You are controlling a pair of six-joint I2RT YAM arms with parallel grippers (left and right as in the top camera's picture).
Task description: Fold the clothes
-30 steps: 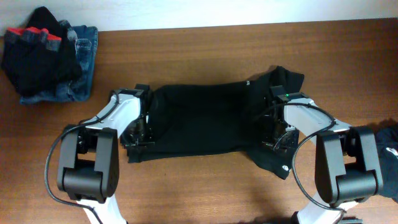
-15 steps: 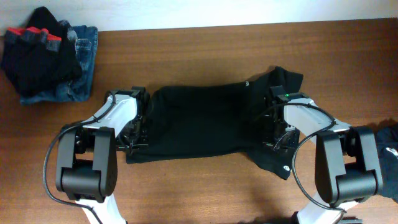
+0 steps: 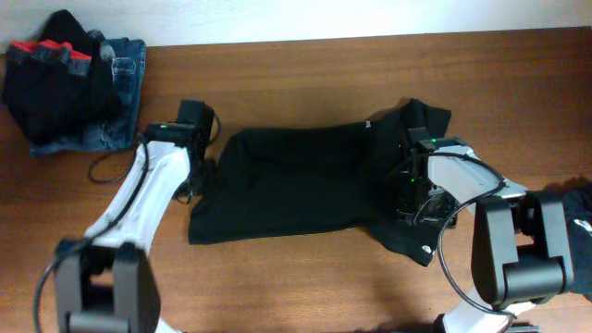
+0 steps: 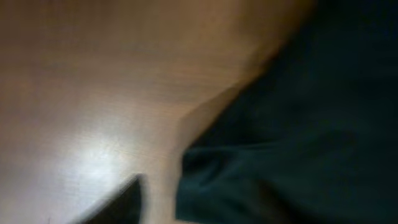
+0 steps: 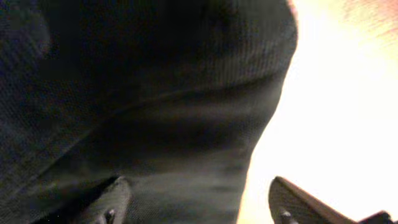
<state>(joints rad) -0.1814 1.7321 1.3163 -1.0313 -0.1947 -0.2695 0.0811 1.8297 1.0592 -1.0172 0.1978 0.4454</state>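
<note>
A black top lies folded flat across the middle of the wooden table, with a sleeve bunched at its right end. My left gripper hovers at the top's left edge. In the blurred left wrist view one dark finger shows over bare wood, apart from the black fabric. My right gripper is over the top's right end. Its two fingers stand wide apart above the cloth, holding nothing.
A pile of clothes, black and red over blue jeans, sits at the back left corner. Another black garment lies at the right edge. The table's far edge meets a pale wall.
Both grippers have opened and let go of the black top. The left arm has lifted and swung back toward the far left; the right arm has barely moved.
</note>
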